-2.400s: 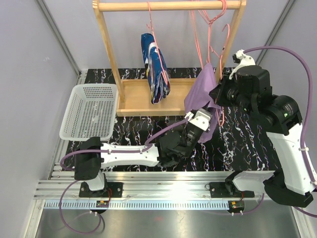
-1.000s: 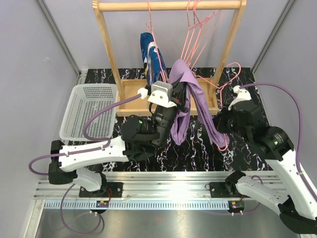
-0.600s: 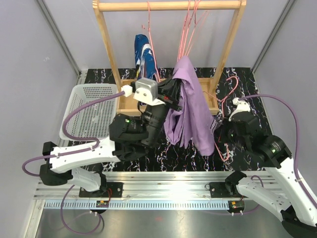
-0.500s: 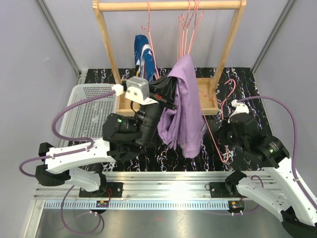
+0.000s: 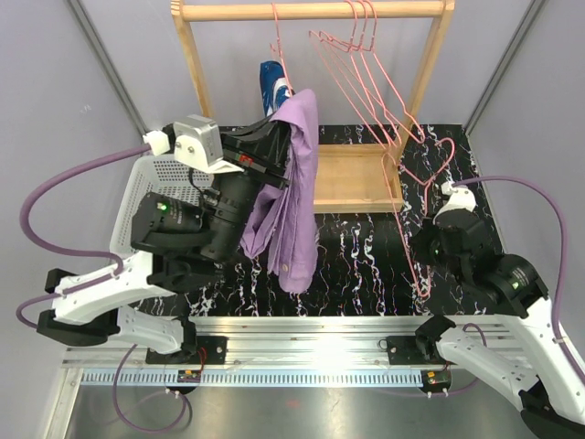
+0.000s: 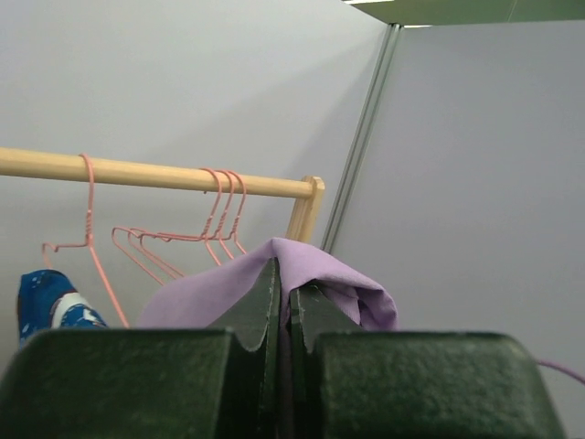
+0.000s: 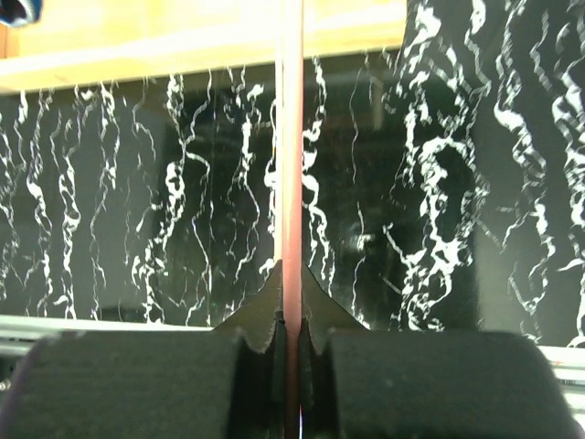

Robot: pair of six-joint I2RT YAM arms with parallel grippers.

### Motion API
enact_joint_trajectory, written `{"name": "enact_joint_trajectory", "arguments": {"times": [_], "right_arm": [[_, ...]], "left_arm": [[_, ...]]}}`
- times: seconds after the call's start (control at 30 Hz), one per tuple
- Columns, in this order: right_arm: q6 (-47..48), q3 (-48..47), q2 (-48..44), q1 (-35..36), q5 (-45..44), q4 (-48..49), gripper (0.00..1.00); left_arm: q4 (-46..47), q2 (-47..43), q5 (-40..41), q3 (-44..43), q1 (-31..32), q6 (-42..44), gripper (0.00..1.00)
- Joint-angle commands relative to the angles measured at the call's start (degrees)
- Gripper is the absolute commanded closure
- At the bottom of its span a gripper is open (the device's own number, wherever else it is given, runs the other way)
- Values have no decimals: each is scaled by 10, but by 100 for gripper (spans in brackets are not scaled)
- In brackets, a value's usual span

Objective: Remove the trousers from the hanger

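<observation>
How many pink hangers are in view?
5. One hanger on the rail carries the blue trousers; three empty hangers bunch further right; a loose hanger is clamped in the right gripper.

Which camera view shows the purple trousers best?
The top external view: the purple trousers show full length, hanging from the left hand. The left wrist view shows only a fold above its fingers; the right wrist view shows none of them.

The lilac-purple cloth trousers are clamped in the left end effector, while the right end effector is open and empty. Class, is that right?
Not quite: the right end effector is shut on a thin pink wire hanger, as the right wrist view shows. The lilac-purple cloth trousers are indeed clamped in the left end effector.
</observation>
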State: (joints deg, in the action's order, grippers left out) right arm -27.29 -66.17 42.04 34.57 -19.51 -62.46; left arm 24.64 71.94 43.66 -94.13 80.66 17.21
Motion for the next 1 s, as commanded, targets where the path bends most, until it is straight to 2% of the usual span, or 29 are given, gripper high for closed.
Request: {"name": "enact_joint_trajectory", "arguments": {"times": [0.0,0.13,0.53,0.73,0.97], "right_arm": [[27,-44,2,2,-45,20,100],[35,-66,11,1,-79,11,100],[70,-103,29,1,-156,3,100],[100,-121,25,1,-133,22,100],[105,-150,22,1,-107,15,100]], "left_arm": [[-5,-51,-1,-13,3,20,100],[-3,-95,45,24,3,55,100],[120,-227,186,177,-2,253,100],[122,-268,216,243,-65,286,100],[97,-319,228,300,-185,275,100]]}}
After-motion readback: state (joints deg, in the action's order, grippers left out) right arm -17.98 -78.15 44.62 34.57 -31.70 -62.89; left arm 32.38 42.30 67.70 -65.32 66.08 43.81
